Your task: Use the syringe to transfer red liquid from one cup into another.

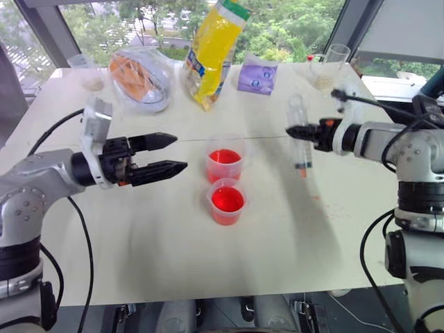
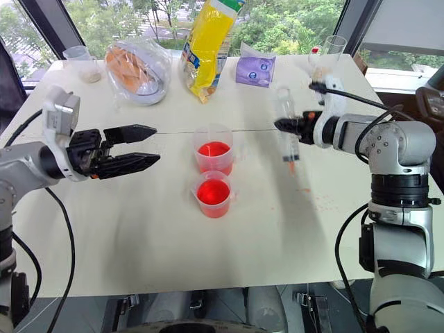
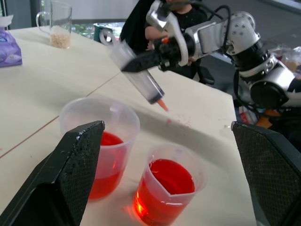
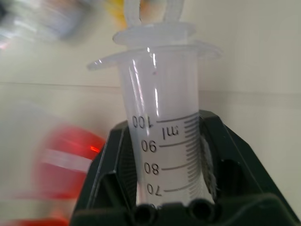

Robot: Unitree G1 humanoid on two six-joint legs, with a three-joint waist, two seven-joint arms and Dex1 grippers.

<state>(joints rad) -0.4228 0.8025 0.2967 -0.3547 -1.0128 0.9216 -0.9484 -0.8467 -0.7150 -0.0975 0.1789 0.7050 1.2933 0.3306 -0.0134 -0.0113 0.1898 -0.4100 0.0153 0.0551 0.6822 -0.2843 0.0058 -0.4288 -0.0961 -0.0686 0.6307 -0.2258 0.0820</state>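
Between the right gripper's (image 1: 300,130) clenched black fingers sits the syringe (image 1: 300,142), grasped on its clear barrel, plunger end up, orange tip hanging down over the table (image 1: 139,229) without touching it; barrel looks empty, scale marks readable in the right wrist view. To the inner side of that claw, well apart from the syringe tip, stand the two cups: far cup (image 1: 225,158) and near cup (image 1: 227,200), just beside each other, both upright on the table, both with red liquid (image 1: 227,200) inside. On the other side of the cups, the left gripper (image 1: 170,154) hovers level above the table, fingers spread wide, released, nothing between them, tips aimed at the cups but apart from them. Beyond the grippers along the table's far edge: a yellow bag (image 1: 211,48), a clear bag with orange contents (image 1: 141,76), a purple packet (image 1: 257,75), two glasses with beige grains, one beyond the left claw (image 1: 88,71), one beyond the right (image 1: 329,66).
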